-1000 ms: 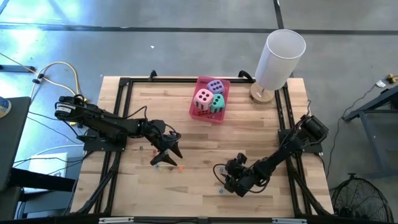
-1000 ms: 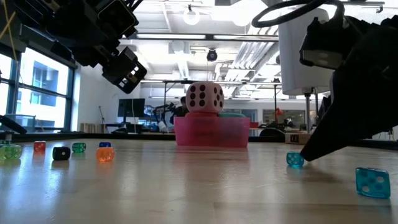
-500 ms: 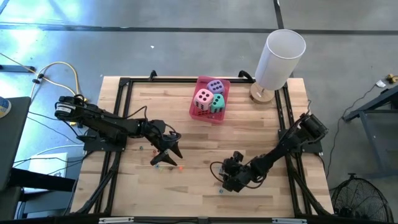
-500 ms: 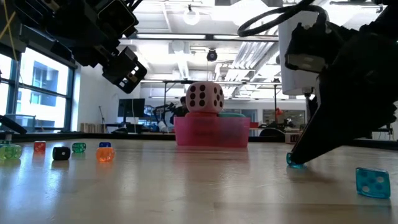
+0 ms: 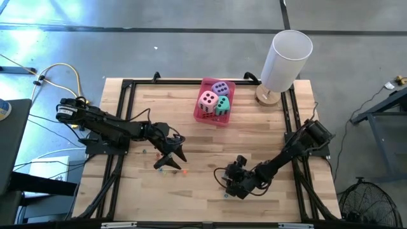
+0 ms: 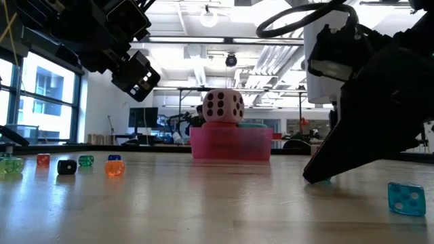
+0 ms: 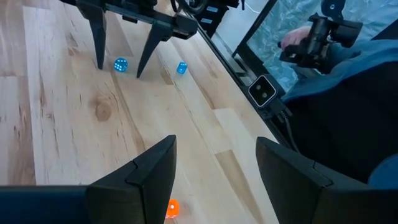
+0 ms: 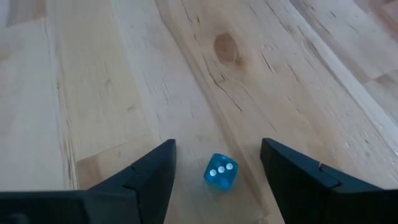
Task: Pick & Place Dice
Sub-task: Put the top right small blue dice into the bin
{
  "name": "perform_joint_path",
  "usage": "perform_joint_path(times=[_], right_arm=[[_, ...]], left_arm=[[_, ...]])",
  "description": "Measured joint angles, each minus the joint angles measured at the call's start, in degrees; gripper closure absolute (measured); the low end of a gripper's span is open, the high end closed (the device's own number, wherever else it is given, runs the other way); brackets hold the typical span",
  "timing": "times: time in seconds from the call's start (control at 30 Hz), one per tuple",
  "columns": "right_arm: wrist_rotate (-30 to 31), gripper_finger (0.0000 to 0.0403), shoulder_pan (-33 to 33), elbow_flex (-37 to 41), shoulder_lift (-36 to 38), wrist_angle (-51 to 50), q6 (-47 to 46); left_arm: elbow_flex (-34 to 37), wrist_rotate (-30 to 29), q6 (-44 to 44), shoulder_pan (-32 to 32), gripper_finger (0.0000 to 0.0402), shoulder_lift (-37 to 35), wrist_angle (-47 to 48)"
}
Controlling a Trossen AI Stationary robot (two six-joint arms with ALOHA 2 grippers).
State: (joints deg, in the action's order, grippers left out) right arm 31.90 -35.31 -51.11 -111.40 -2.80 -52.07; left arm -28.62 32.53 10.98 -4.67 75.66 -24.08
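Observation:
Three big soft dice sit in the pink tray (image 5: 198, 109) at the far middle: pink (image 5: 208, 100), teal (image 5: 222, 105), purple (image 5: 220, 88). The red die does not plainly show. In the low view the pink die (image 6: 223, 106) and the top of the teal one rise above the tray wall (image 6: 230, 146). My right gripper (image 8: 217, 144) is open low over the near right table (image 5: 226, 182), with a finger on either side of a tiny blue translucent pipped cube (image 8: 220, 172), (image 7: 120, 65), apart from it. My left gripper (image 7: 215, 140) hangs open above the table's left middle (image 5: 173, 154).
A second tiny blue cube (image 6: 407, 198), (image 7: 181, 68) lies near the right gripper. Small orange (image 6: 114, 167), black (image 6: 66, 167), green and red cubes lie under the left gripper. A white cylinder (image 5: 286, 56) stands at the far right corner. A person (image 7: 348, 99) sits beyond the table's edge.
My right gripper has moved toward the table's left, staying low and open. In the low view its finger now covers the tiny blue cube that showed beside it a second ago. The cube itself has stayed put.

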Motion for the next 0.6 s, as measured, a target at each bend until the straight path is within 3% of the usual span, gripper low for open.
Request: perform_joint_path(times=[0.6], right_arm=[[1.05,0.0281,-2.51,0.24,0.10,-1.66,-2.32]], left_arm=[[0.00,0.02,0.68,0.00,0.0188,0.00,0.02]])
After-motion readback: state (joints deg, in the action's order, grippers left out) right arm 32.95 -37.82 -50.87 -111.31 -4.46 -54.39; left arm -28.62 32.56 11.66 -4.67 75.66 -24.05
